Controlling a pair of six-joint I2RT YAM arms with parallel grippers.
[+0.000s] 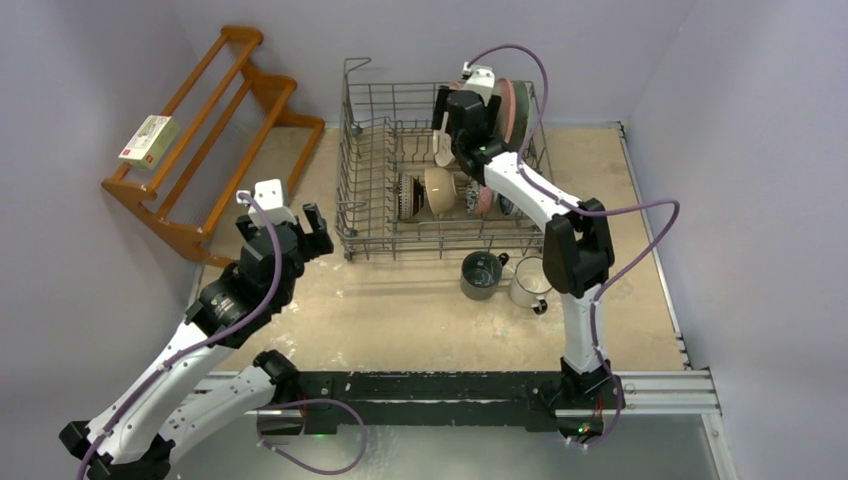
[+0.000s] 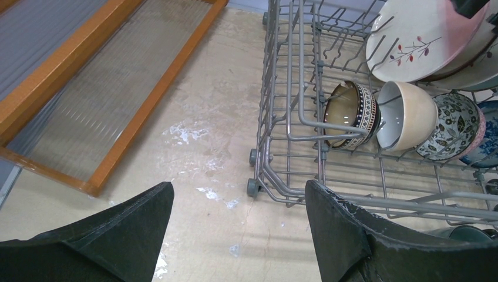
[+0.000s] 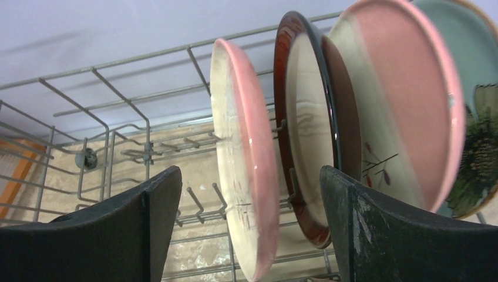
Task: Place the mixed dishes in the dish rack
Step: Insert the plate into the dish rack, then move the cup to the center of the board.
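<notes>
While the left end effector (image 2: 238, 184) hangs open, the right end effector (image 3: 249, 170) gapes around a racked pink plate (image 3: 244, 111)

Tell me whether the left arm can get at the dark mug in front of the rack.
Probably yes: the left gripper is open, and nothing stands between it and the dark mug along the rack's front.

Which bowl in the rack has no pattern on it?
The beige bowl, plain outside and white inside. It stands on edge between the banded bowl and the floral bowl.
</notes>
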